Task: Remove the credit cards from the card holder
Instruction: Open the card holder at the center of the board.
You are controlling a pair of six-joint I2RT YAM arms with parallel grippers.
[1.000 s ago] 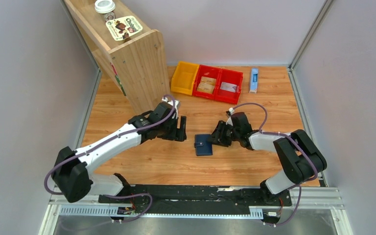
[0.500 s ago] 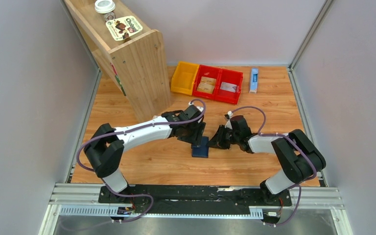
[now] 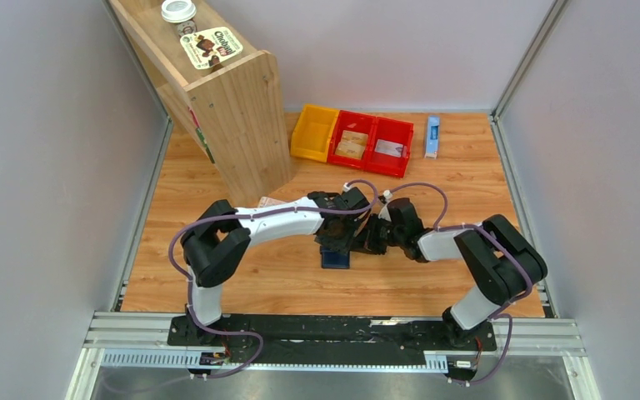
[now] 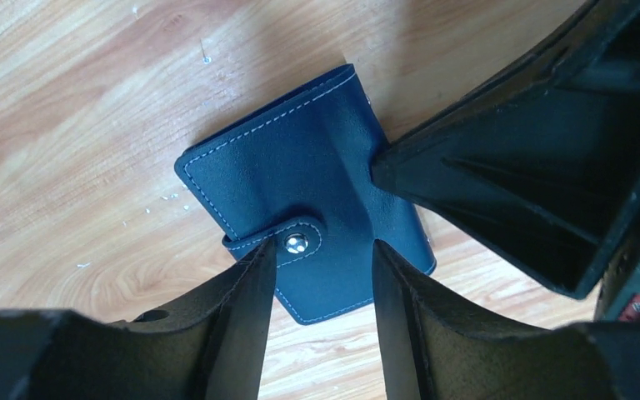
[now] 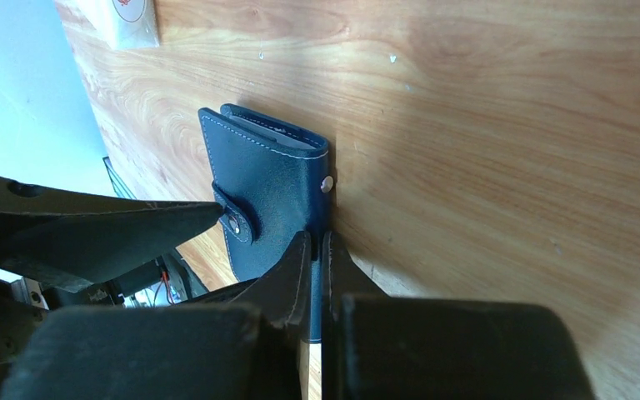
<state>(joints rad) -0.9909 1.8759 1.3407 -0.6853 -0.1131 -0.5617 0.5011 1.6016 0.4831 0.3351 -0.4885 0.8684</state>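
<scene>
Looking down from above, we see both arms reaching to the middle of the wooden table [image 3: 217, 283], where the left claw [image 3: 337, 242] and the right claw [image 3: 368, 240] meet over the navy wallet [image 3: 334, 260]. Only the wallet's near end shows below them. At the far edge stand a yellow bin [image 3: 312, 133] and two red bins [image 3: 372, 162]. A tan card [image 3: 351, 145] lies in one red bin and a pale card [image 3: 389, 148] in the other. A slim blue-and-white box [image 3: 432, 136] lies just right of the bins, and a wooden shelf [image 3: 233, 108] rises at the far left.

From the left wrist, we find the wallet lying flat and folded, with its strap [image 4: 275, 237] snapped down across the edge. The left claw's two fingers stand clearly apart, one on each side of the snap button [image 4: 296, 242], and they have hold of nothing (we cannot tell whether they touch the leather). The tip of the right claw presses against the wallet's opposite long edge.

From the right wrist, we see the wallet's folded spine and its strap, with paler layers showing inside the open end. The right claw's fingers are drawn almost together, with only a thin slit between them. The wallet's spine runs in between their tips, so the claw looks to be pinching that edge. One finger [image 5: 92, 233] of the left claw comes in from the left, its point just beside the strap.
</scene>
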